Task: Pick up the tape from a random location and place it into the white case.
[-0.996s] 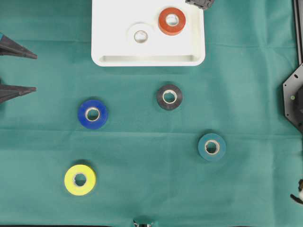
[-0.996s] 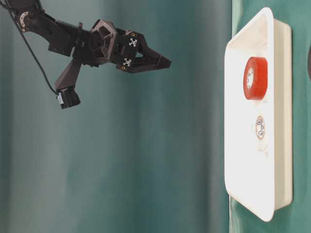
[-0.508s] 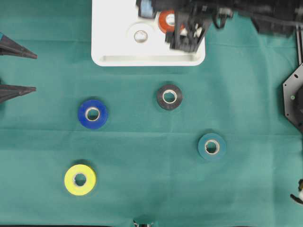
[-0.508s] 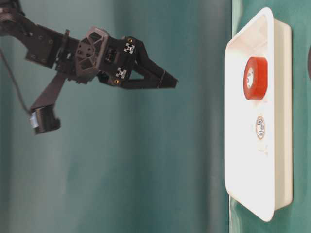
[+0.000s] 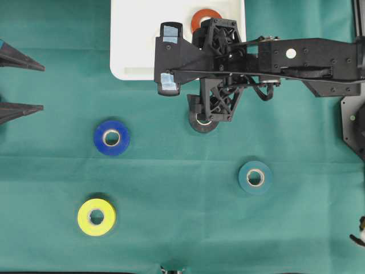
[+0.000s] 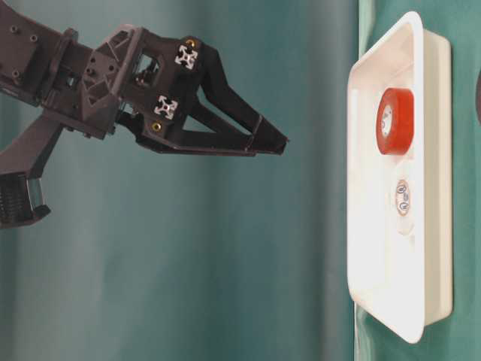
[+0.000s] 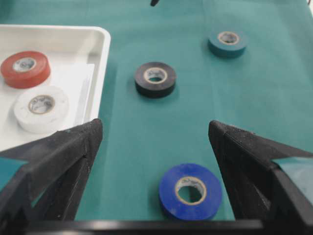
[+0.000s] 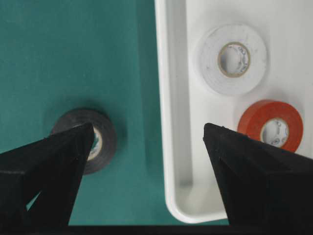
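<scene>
Tape, black roll [image 5: 204, 121]: flat on the green cloth [image 5: 171, 188], just outside the white case [image 5: 131, 51]; partly hidden overhead by the right arm.
Right gripper [image 8: 146, 161]: spread, empty, high above the rim, probably lining up on this roll.
Left gripper [image 7: 154, 147]: spread, empty, parked at the edge.
Case contents: red roll [image 8: 270, 125] and white roll [image 8: 232, 58], both shown whole only by the left wrist view.

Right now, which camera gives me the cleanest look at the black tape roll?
Left wrist view: the black tape roll shows whole and unobstructed on the cloth. Overhead, the right arm covers most of it; the right wrist view has a finger across it; the table-level view misses it.
</scene>
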Action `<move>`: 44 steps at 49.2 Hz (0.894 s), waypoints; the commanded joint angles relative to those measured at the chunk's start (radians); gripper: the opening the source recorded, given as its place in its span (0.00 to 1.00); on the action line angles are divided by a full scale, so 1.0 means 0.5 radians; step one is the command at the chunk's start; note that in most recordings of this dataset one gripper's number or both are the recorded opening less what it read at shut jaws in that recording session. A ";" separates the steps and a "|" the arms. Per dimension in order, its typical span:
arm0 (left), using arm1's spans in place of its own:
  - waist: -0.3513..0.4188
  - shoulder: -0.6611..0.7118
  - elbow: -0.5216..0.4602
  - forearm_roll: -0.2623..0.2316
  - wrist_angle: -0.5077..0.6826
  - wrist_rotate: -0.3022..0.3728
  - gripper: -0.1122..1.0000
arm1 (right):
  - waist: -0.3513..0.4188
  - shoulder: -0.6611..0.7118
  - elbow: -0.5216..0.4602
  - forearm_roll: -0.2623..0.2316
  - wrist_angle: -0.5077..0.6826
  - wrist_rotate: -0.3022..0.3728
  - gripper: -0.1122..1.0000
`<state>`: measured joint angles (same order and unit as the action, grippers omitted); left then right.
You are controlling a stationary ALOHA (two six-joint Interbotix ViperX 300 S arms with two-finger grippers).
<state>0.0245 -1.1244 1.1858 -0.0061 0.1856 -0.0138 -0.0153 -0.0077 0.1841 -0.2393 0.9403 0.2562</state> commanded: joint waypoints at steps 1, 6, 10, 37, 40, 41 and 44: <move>0.003 0.021 -0.049 -0.003 -0.012 -0.003 0.98 | 0.006 -0.064 -0.028 -0.012 -0.009 0.000 0.92; 0.006 0.021 -0.052 -0.003 -0.009 -0.003 0.98 | 0.009 -0.110 -0.006 -0.012 -0.006 -0.003 0.92; 0.006 0.021 -0.052 -0.003 -0.009 -0.003 0.98 | 0.009 -0.175 0.040 -0.012 -0.018 0.000 0.92; 0.006 0.012 -0.052 -0.003 -0.012 -0.003 0.98 | 0.028 -1.043 0.746 -0.003 -0.454 0.184 0.92; 0.003 0.012 -0.052 -0.003 -0.009 -0.003 0.98 | 0.028 -1.157 0.831 -0.003 -0.518 0.196 0.92; 0.006 0.012 -0.052 -0.003 -0.012 -0.003 0.98 | 0.028 -1.193 0.862 -0.006 -0.540 0.202 0.92; 0.003 0.012 -0.049 -0.003 -0.012 -0.003 0.98 | 0.028 -1.298 0.948 -0.003 -0.601 0.215 0.92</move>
<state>0.0245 -1.1259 1.1858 -0.0061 0.1871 -0.0138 -0.0046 -0.5983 0.6305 -0.2408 0.6780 0.3590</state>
